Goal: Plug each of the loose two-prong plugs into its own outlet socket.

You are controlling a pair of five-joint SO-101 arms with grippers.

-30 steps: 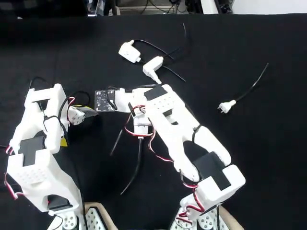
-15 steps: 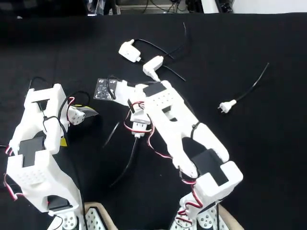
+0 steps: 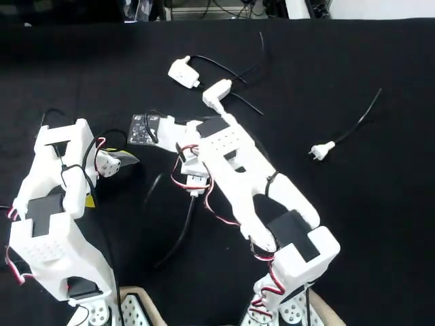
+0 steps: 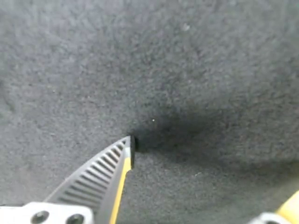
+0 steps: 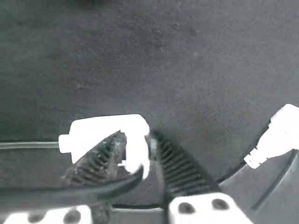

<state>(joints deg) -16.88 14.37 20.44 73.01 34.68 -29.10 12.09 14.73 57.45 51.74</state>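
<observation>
now right jaws clench a white plug [image 5: 103, 126]; left jaws, released, hang over black cloth [image 4: 187, 70]

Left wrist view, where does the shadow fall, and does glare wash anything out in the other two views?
Left wrist view: a dark shadow pools on the black cloth just past the jaw tip. Right wrist view: the white plug between the jaws glares bright, its surface detail lost. High view: even light, no clear shadows on the cloth; the lone plug stands out.

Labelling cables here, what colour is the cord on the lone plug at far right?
Black, running off a white plug; clearest in the high view.
</observation>
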